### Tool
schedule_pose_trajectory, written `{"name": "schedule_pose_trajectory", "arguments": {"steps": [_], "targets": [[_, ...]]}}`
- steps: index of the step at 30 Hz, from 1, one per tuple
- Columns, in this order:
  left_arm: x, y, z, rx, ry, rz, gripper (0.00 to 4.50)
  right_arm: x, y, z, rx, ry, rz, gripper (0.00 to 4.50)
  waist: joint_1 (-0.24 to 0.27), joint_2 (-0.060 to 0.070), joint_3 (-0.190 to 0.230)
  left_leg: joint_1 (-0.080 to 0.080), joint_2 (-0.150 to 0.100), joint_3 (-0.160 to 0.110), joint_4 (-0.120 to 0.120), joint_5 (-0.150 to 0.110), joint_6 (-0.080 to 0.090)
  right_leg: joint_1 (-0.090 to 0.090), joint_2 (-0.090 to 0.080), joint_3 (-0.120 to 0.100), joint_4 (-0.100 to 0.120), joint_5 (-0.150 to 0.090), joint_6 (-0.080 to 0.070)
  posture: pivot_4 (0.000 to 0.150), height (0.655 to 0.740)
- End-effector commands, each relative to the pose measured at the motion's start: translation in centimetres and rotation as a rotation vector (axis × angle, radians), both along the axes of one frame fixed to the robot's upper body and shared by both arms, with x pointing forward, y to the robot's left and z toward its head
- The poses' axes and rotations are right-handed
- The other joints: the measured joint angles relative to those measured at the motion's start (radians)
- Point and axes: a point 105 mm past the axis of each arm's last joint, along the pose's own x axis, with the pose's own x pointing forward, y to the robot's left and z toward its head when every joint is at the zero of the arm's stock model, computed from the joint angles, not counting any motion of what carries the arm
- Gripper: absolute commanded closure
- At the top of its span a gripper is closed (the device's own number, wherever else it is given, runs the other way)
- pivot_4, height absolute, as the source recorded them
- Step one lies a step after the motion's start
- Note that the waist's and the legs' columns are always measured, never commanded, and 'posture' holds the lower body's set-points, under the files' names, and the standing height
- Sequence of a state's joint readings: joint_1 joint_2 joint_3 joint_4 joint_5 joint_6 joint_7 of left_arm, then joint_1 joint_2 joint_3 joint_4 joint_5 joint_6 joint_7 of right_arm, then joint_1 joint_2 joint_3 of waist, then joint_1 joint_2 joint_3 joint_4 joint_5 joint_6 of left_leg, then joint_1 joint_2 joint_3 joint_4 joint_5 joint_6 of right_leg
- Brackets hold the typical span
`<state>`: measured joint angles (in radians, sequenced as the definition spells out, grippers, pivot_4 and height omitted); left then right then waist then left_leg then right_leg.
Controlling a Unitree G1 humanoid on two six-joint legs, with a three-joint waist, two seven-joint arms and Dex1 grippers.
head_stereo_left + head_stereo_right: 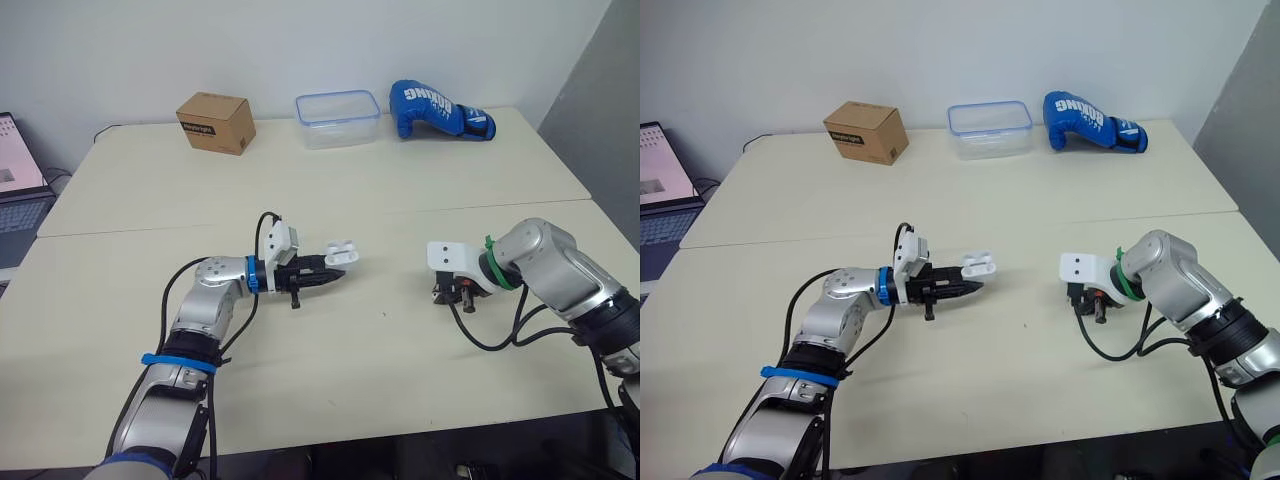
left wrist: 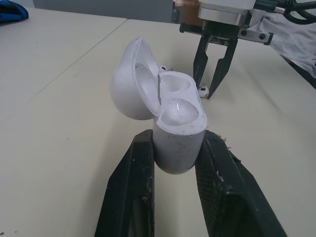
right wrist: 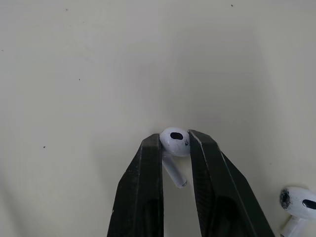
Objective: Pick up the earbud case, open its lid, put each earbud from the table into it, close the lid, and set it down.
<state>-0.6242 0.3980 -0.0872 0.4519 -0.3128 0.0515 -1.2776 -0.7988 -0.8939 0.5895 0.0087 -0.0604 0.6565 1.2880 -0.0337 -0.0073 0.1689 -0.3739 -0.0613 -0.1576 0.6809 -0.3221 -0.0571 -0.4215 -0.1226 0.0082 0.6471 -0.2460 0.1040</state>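
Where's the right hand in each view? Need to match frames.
Left eye: right hand right of centre, pointing down.
Right eye: right hand likewise.
Left wrist: right hand behind the open earbud case.
Right wrist: right hand gripping an earbud.
Landmark: earbud case, eye views too.

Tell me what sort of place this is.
Probably an office or lab test room: pale tables against a white wall, a laptop off to the left, and unrelated props along the far edge: a cardboard box, a clear plastic container, a blue boxing glove.
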Motion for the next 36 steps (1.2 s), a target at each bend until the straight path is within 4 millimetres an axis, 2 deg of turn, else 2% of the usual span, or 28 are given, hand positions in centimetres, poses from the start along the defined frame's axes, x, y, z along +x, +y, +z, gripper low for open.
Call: {"name": "schedule_pose_trajectory", "arguments": {"steps": [1, 2, 7, 14, 24, 36], "targets": [[0.2, 0.3, 1.4, -0.016, -0.054, -0.001, 3.74, 0.2, 0.0, 0.8, 0.003, -0.040, 0.012, 3.07, 0.000, 0.000, 0.000, 0.000, 0.000, 0.000, 0.000, 0.000, 0.000, 0.000, 0.000, 0.000, 0.000, 0.000, 0.000, 0.150, 0.7307], [0.1, 0.3, 1.5, -0.016, -0.055, -0.004, 3.74, 0.1, 0.0, 1.0, -0.004, -0.052, 0.026, 2.75, 0.000, 0.000, 0.000, 0.000, 0.000, 0.000, 0.000, 0.000, 0.000, 0.000, 0.000, 0.000, 0.000, 0.000, 0.000, 0.150, 0.7307], [-0.5, 0.4, 2.1, -0.017, -0.074, -0.022, 3.74, -0.2, 0.5, 2.1, -0.051, -0.084, 0.073, 2.75, 0.000, 0.000, 0.000, 0.000, 0.000, 0.000, 0.000, 0.000, 0.000, 0.000, 0.000, 0.000, 0.000, 0.000, 0.000, 0.150, 0.7307], [-1.1, 1.0, 3.5, -0.015, -0.095, -0.035, 3.74, -0.5, 1.3, 2.6, -0.127, -0.096, 0.118, 2.75, -0.001, 0.000, 0.000, 0.000, 0.000, 0.000, 0.000, 0.000, 0.000, 0.000, 0.000, 0.000, 0.000, 0.000, 0.000, 0.150, 0.7307], [-1.6, 1.0, 4.0, -0.024, -0.103, -0.030, 3.74, 0.0, 1.0, 1.6, -0.210, -0.101, 0.135, 2.75, -0.001, 0.000, 0.000, 0.000, 0.000, 0.000, 0.000, 0.000, 0.000, 0.000, 0.000, 0.000, 0.000, 0.000, 0.000, 0.150, 0.7307], [-2.0, 1.1, 4.9, -0.034, -0.104, -0.032, 3.74, 0.0, 1.1, 1.0, -0.220, -0.083, 0.136, 2.75, -0.001, 0.000, 0.000, 0.000, 0.000, 0.000, 0.000, 0.000, 0.000, 0.000, 0.000, 0.000, 0.000, 0.000, 0.000, 0.150, 0.7307]]}}
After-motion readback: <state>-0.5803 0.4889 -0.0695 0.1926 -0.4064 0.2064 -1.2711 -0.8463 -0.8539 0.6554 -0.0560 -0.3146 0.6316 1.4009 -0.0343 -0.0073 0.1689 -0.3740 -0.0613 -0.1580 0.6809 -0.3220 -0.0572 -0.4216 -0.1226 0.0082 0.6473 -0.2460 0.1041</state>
